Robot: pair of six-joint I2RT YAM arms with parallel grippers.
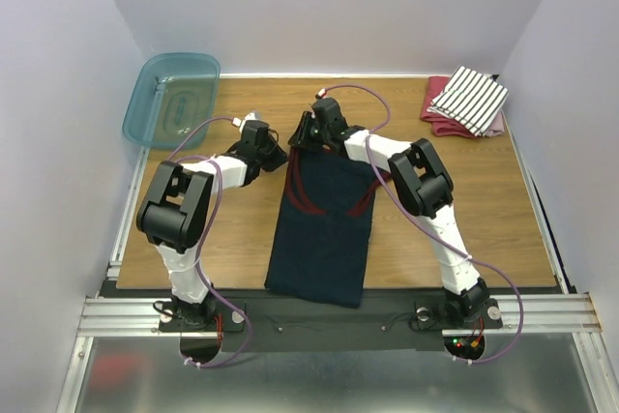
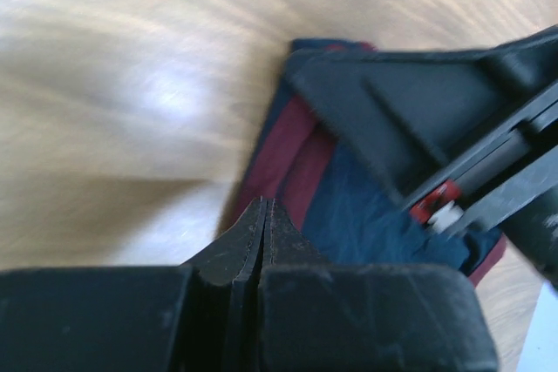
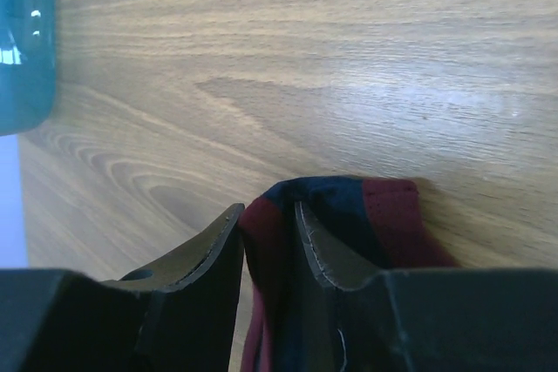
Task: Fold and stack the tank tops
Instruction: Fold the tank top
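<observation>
At the middle of the counter (image 1: pixel 464 229) lies the navy tank top (image 1: pixel 324 239), folded lengthwise into a long narrow strip that runs from 6 o'clock, where its hem reaches the near edge between the two arm bases, toward 12 o'clock. Dark red trim curves along both of its long sides in the far half.

Both arms reach to the strip's 12 o'clock end. The right pincer (image 3: pixel 268 219) sits over the far corner with its fingers parted. The navy and red cloth edge lies in the gap between them, resting on the wood.

The left pincer (image 2: pixel 264 215) is just at 9 o'clock of that same end. Its fingers are pressed together and nothing shows between them. Its tip hangs at the cloth's red-trimmed edge, but the left wrist view does not show whether it touches the cloth. That view also shows the right pincer close by over the cloth.

Far off at the 1 o'clock corner, the striped tank top (image 1: pixel 471 97) is a folded square resting on a red cloth (image 1: pixel 437 121), well apart from the navy one. A teal bin (image 1: pixel 172 99) stands at the 10 o'clock corner, overhanging the counter's edge.
</observation>
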